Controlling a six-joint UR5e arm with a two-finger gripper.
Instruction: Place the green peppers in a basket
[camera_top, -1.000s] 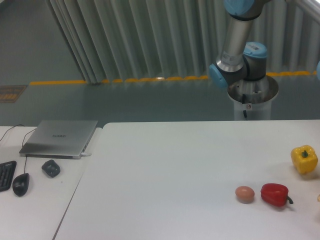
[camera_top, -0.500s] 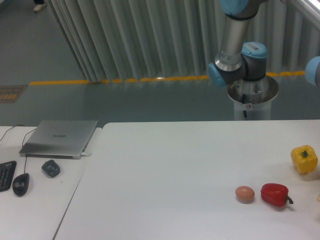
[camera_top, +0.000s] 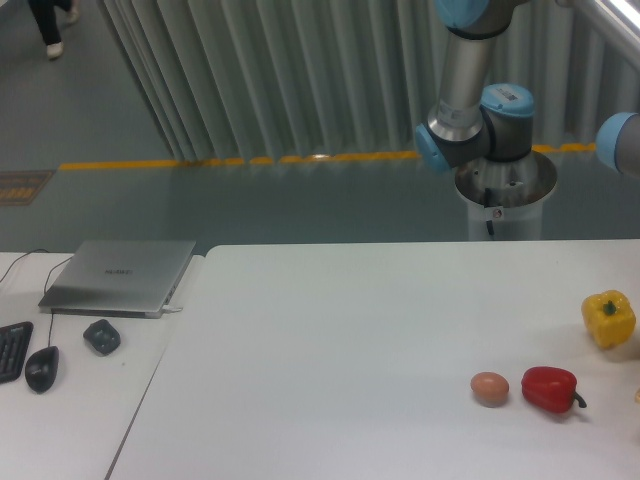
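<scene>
- The jaws were out of the camera's view, so how far open they stood, and whether they held anything, could not be told.
- Only the arm (camera_top: 470, 90) showed, at the upper right behind the tabletop (camera_top: 330, 340): a grey link with blue joint caps above a round pedestal (camera_top: 505, 195).
- Against the earlier frames the grey link had leaned slightly left, and a blue joint (camera_top: 620, 143) had come into view at the right edge.
- No green pepper and no basket appeared anywhere in view.
- On the tabletop, low right, a red pepper (camera_top: 550, 389) lay just beside a brown egg (camera_top: 489, 388); a yellow pepper (camera_top: 609, 318) sat near the right edge. None had moved.
- On the left desk lay a closed laptop (camera_top: 120, 275), a mouse (camera_top: 41, 368) and a small dark object (camera_top: 101, 335).
- A person's legs (camera_top: 47, 22) had appeared at top left.
</scene>
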